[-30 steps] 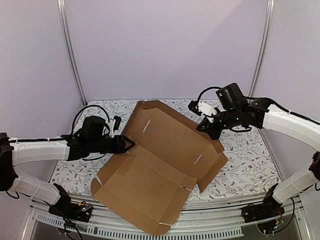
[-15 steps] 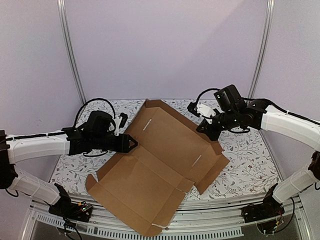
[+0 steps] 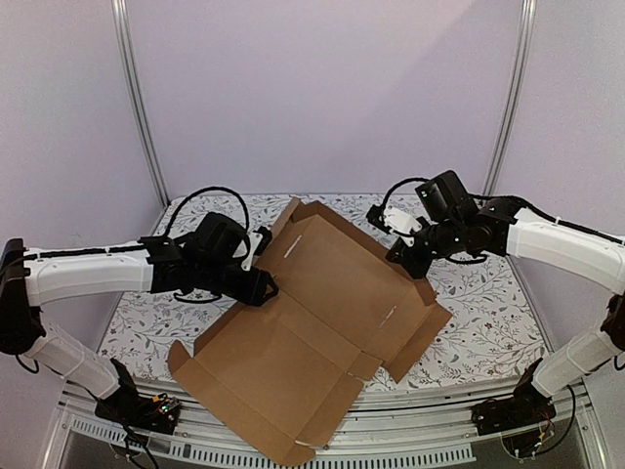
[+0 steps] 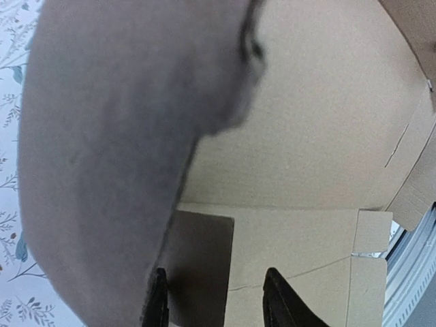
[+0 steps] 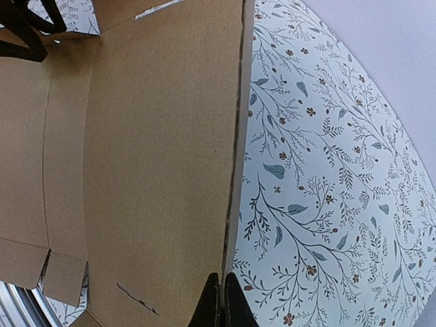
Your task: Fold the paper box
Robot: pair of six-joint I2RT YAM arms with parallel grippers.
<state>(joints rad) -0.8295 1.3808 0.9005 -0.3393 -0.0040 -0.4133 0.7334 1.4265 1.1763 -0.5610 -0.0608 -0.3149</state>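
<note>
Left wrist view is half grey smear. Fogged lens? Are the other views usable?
Left wrist: not fog; something very close to the lens, probably a flap of the paper box, is out of focus, while the panel beyond is fairly sharp. Right wrist: sharp, with wide-angle bending toward the edges. Top external: even light, soft shadows, no glare.

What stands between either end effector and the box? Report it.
Nothing visible. The left end effector is at the box's left edge with its jaws apart, and the shut right end effector touches the raised right edge. Only bare table surrounds the box.
</note>
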